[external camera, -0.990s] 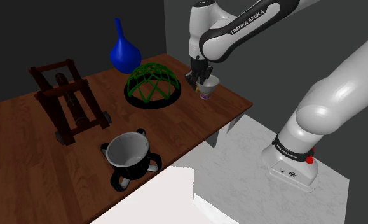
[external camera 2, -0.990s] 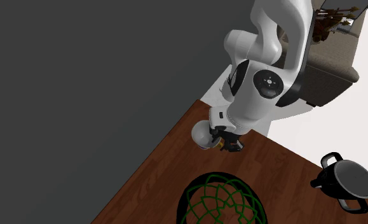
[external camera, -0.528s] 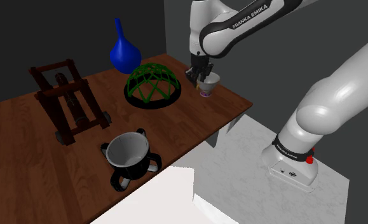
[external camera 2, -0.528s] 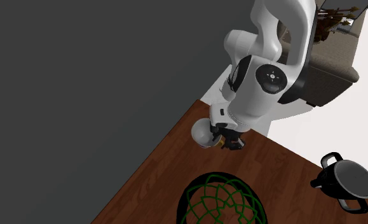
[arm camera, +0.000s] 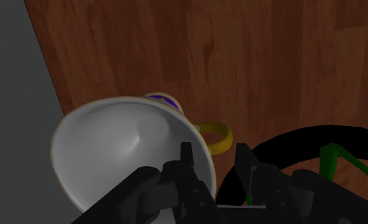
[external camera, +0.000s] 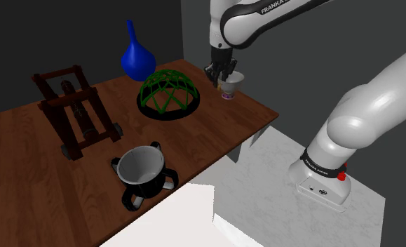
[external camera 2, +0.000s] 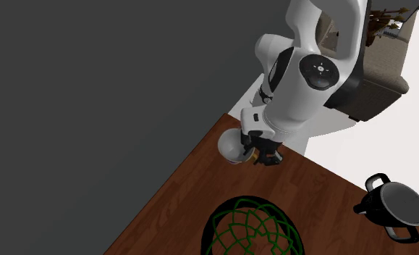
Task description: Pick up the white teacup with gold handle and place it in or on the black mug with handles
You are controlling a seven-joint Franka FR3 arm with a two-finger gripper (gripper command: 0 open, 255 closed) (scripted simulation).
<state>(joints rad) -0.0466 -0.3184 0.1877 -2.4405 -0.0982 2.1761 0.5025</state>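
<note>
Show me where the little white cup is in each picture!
Shoulder view: teacup upper middle, in the gripper, right of the green dome.
Second exterior view: teacup centre, above the green dome in the picture.
Wrist view: teacup clasped at its rim by the gripper, green dome beside it.
Shared landmark: the green dome.

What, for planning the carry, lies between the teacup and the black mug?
In the shoulder view, bare wooden table separates the teacup from the black mug; the green dome sits beside that line.

teacup (arm camera: 125, 146): rim partly behind claw (arm camera: 214, 154) | green dome (external camera 2: 250, 224): cropped at second exterior view's lower edge
</note>
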